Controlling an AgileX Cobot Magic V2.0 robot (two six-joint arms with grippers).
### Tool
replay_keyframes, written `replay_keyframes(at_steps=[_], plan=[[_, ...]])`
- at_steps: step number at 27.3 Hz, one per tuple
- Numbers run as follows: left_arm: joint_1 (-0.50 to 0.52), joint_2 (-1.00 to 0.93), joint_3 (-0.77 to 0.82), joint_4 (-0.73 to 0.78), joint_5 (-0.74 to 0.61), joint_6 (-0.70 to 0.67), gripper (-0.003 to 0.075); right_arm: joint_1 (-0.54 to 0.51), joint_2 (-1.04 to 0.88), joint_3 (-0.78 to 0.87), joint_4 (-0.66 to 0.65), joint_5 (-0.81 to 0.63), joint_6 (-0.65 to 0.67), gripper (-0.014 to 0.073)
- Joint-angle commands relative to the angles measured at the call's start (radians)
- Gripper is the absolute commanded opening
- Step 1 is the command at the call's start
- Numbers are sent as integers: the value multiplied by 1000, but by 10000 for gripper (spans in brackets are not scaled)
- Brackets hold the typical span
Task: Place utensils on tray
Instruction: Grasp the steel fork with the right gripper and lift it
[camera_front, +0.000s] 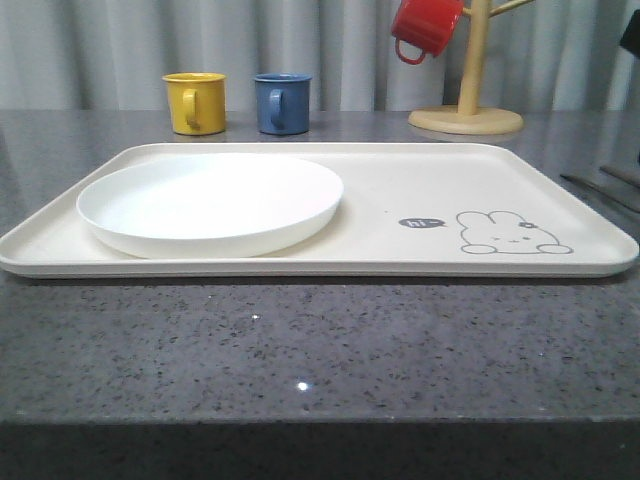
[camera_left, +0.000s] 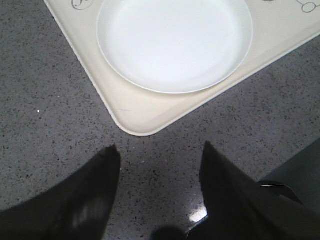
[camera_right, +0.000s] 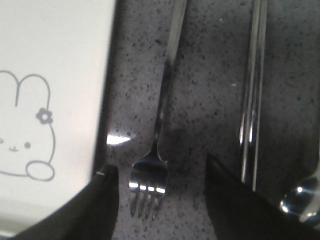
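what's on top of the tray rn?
On the tray: a round white plate at its left end, empty. The tray surface under the plate is covered. The fork lies on the counter beside the tray, not on it.

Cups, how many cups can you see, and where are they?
3. A yellow cup and a blue cup stand side by side on the counter behind the tray. A red cup hangs on the wooden mug tree; more could hang above the frame.

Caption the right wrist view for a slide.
Open right gripper hovers over the fork on the counter, between the tray and the chopsticks.
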Motion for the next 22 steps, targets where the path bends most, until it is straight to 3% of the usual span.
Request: replay_keyframes(at_steps=[1,16,22], plan=[[-8,-4,-26,0,-58,-11,368,0,40,-77,6,-18,-6,402],[-8,-4,-26,0,-58,-11,368,0,234,-204,32,51,-6,359],[-8,-4,-26,0,-58,-11,368,0,243,-212,34,89,-6,157]])
